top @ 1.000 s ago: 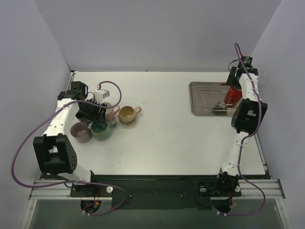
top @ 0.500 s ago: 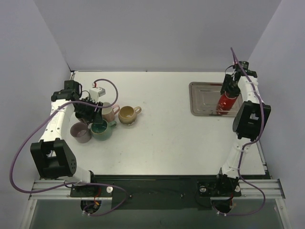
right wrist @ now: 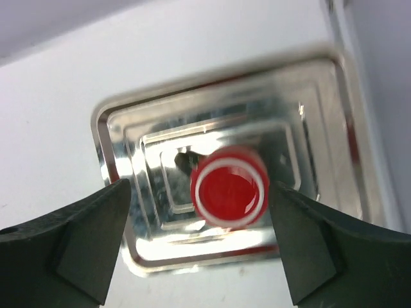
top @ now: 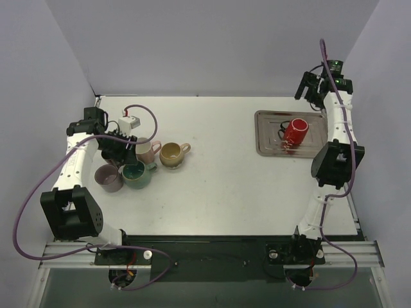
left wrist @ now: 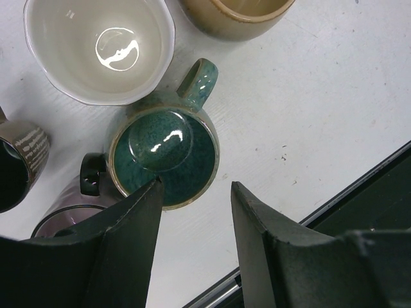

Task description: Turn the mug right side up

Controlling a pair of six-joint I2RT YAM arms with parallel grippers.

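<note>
A red mug (top: 296,131) stands on the metal tray (top: 266,141) at the back right, its dark handle pointing left. In the right wrist view the red mug (right wrist: 229,187) shows a flat red disc with a white ring on top, which looks like its base. My right gripper (top: 313,90) is open and empty, held high over the tray's far side; in its own view the right gripper (right wrist: 200,187) has the mug between its fingers far below. My left gripper (top: 122,151) is open and empty over a cluster of mugs; the wrist view shows the left gripper (left wrist: 196,185) just above a green mug (left wrist: 164,157).
Several upright mugs stand at the left: a pink one (top: 146,151), a tan one (top: 172,154), a green one (top: 135,174) and a purple one (top: 108,178). A black mug (left wrist: 19,160) stands beside them. The table's right edge runs close to the tray.
My right gripper let go of the red mug and rose back away from it. The mug now stands free on the tray. My left arm barely moved.
</note>
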